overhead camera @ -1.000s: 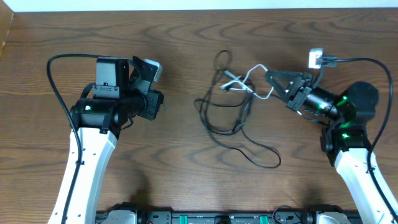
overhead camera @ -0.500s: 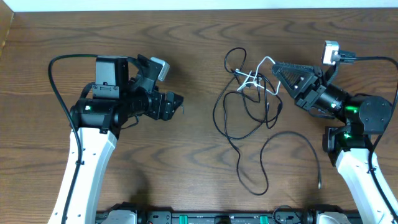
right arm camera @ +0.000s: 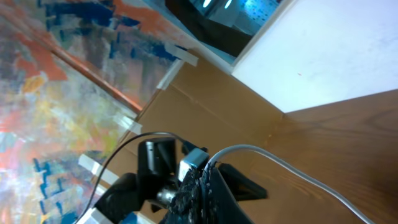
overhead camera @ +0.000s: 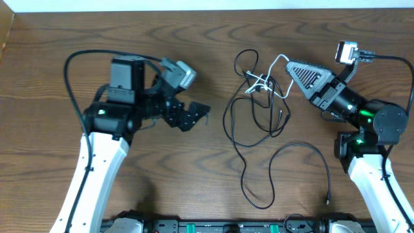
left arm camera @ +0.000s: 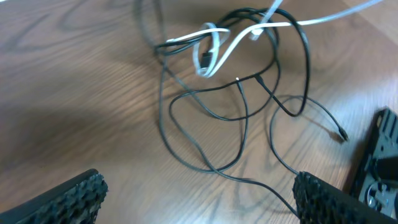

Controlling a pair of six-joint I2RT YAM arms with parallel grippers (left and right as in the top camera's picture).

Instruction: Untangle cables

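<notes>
The cables lie tangled at mid-table: thin black loops and a white cable knotted through their top. My right gripper is shut on the white cable, which runs out from its fingertips in the right wrist view. My left gripper stands wide open to the left of the tangle, touching nothing. In the left wrist view its toothed fingers frame bare wood, with the black loops and the white cable ahead. One black strand passes close by its right finger.
A long black strand trails toward the front edge, its plug end near the right arm's base. The right arm's base shows at the right of the left wrist view. A wall and cardboard fill the right wrist view's background.
My left gripper opened wide and moved right toward the tangle. My right gripper, still shut on the white cable, pulled the tangle up, spreading the black loops.
</notes>
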